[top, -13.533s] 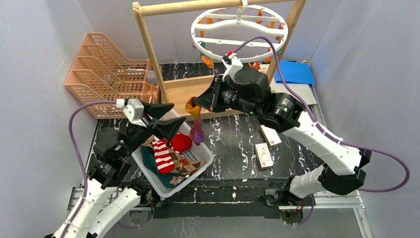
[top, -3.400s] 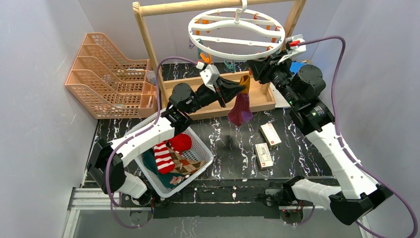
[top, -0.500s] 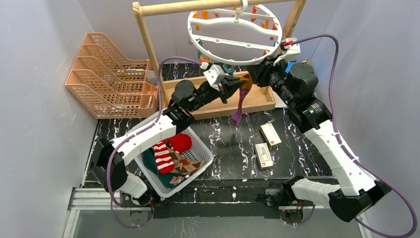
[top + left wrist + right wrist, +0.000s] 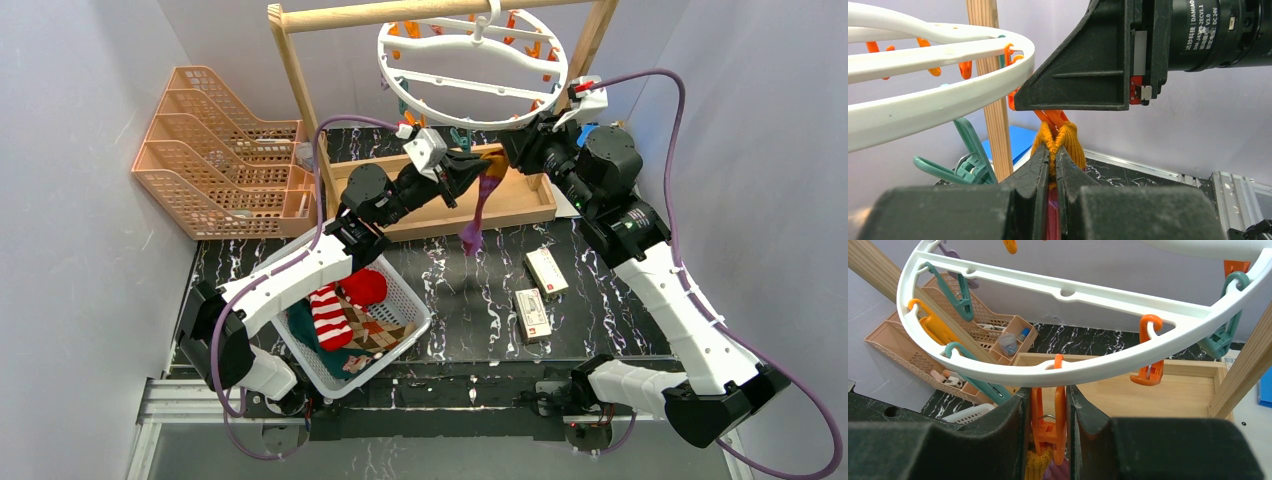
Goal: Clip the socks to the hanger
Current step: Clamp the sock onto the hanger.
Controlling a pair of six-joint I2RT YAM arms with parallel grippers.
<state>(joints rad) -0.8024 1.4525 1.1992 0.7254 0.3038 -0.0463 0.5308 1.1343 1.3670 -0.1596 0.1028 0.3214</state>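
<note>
The left gripper (image 4: 1053, 150) was pinched tight on the orange top of the purple sock (image 4: 477, 212). Its two black fingers (image 4: 1040, 165) were pressed together with the orange cuff poking out above them. The rest of the sock hung down, long and thin, over the wooden tray at the foot of the wooden rack (image 4: 300, 90).

The right gripper (image 4: 1048, 400) was right next to it, just above. It was squeezing an orange clip (image 4: 1047, 417) from both sides, one finger on each side. This clip hung from the front rim of the hanger (image 4: 1088, 372), the round white ring. The bottom of the clip met the top of the sock's cuff. I could not tell if the clip had bitten the sock.

More orange and teal clips hung around the ring. The ring hung by its hook from the top bar of the rack.

Nearer the arms, a white basket (image 4: 417, 312) sat on the black table. The other socks (image 4: 328, 312) lay inside it. Peach trays (image 4: 210, 140) stood at the far left. Two small boxes (image 4: 545, 272) lay on the right.
</note>
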